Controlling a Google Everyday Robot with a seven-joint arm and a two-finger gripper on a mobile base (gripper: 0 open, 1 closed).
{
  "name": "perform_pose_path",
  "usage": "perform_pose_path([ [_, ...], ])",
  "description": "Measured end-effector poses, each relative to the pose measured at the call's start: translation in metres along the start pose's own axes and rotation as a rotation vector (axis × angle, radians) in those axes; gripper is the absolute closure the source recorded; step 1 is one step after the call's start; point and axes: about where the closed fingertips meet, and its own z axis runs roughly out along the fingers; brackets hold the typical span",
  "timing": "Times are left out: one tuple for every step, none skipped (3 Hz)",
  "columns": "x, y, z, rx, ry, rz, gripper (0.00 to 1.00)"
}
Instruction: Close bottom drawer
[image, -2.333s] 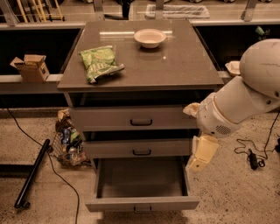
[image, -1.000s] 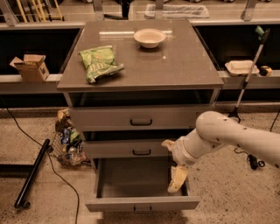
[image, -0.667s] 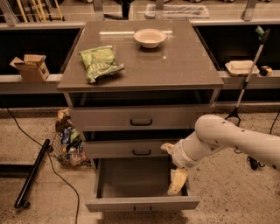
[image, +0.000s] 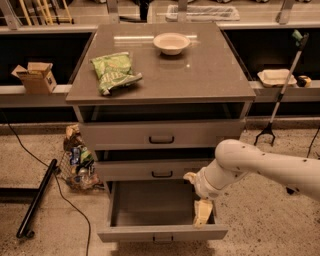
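The bottom drawer (image: 162, 233) of the grey cabinet is pulled out, showing a plain grey interior with nothing in it. Its flat front carries a small dark centre handle. My white arm reaches in from the right. My gripper (image: 202, 214) hangs down inside the drawer's right front corner, just behind the front panel. The two taller drawers above stand nearly closed, each a little proud of the frame.
On the cabinet top (image: 210, 75) lie a green chip bag (image: 114, 71) and a white bowl (image: 171, 43). A basket of snack packets (image: 76, 162) stands on the floor at the left, beside a black bar (image: 37, 197). A cardboard box (image: 34, 76) and a reacher tool (image: 280, 95) sit behind.
The arm has swung from the cabinet's right side down and left, bringing the gripper into the open bottom drawer's right front corner. Over the last second it has kept moving. The drawer has stayed open.
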Motion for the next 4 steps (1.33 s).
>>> perform_pose_path([
  [0.045,-0.001,0.044,-0.046,0.027,-0.001,0.00],
  [0.085,-0.006,0.078,-0.059,0.012,0.022,0.00],
  [0.088,-0.004,0.087,-0.071,0.004,0.028,0.00],
  [0.103,0.000,0.106,-0.101,0.024,0.047,0.00],
])
